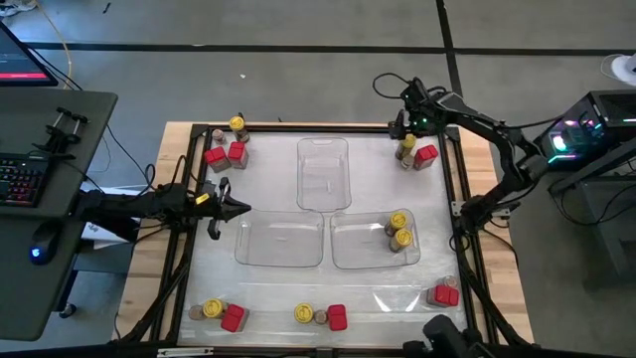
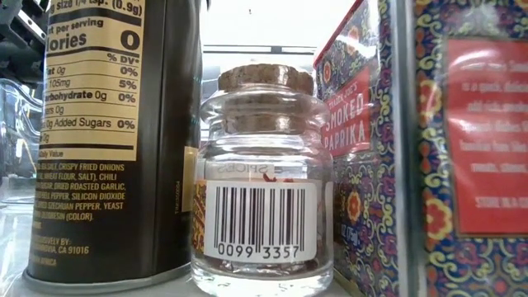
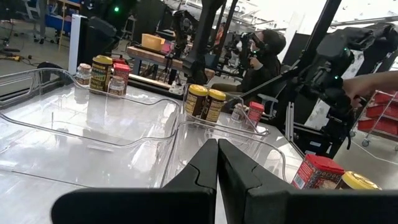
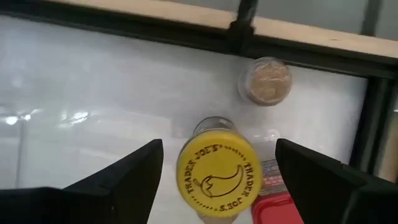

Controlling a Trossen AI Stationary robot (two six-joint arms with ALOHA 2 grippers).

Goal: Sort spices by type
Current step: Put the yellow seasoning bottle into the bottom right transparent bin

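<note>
Hovering at the upper right of the high view, the right gripper [image 4: 217,165] stands spread wide with nothing between its fingers; in its wrist view a yellow-lidded jar [image 4: 217,172] sits directly below the gap, touching neither finger. Just beside that jar stand a cork-topped jar [image 4: 265,82] and a red box [image 4: 283,208].

The left gripper [image 1: 231,207], at centre left, is pinched fully together and holds nothing.

Three clear trays [image 1: 324,173] lie mid-table; the lower right one holds two yellow-lidded jars [image 1: 399,230].

Countable from above: six red boxes, six yellow lids. The tan jars are too small to count surely.

Other clusters sit upper left [image 1: 225,149], lower left [image 1: 220,313], bottom centre [image 1: 321,316] and lower right [image 1: 443,294].
</note>
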